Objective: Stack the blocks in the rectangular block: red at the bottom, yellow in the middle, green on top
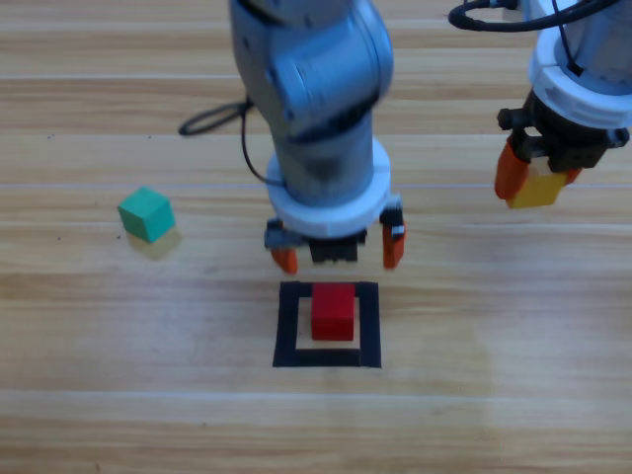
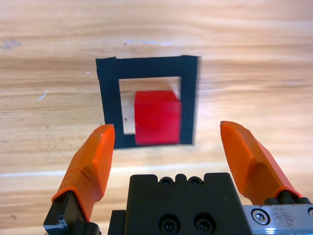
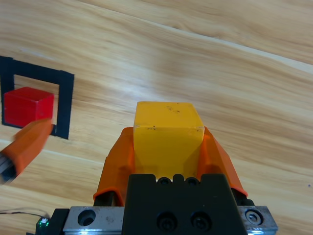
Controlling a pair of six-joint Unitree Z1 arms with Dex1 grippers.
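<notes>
yellow cube (image 1: 536, 190) partly hidden by jaws | both arms cut off at top

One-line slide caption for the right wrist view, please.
Right end effector shut on the yellow cube above the table, red cube sitting inside the black tape rectangle at far left.

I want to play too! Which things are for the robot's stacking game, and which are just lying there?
For the game: red cube inside the taped rectangle; yellow cube in the right gripper; green cube; open left gripper.

Just there: black cable, wooden table.
</notes>
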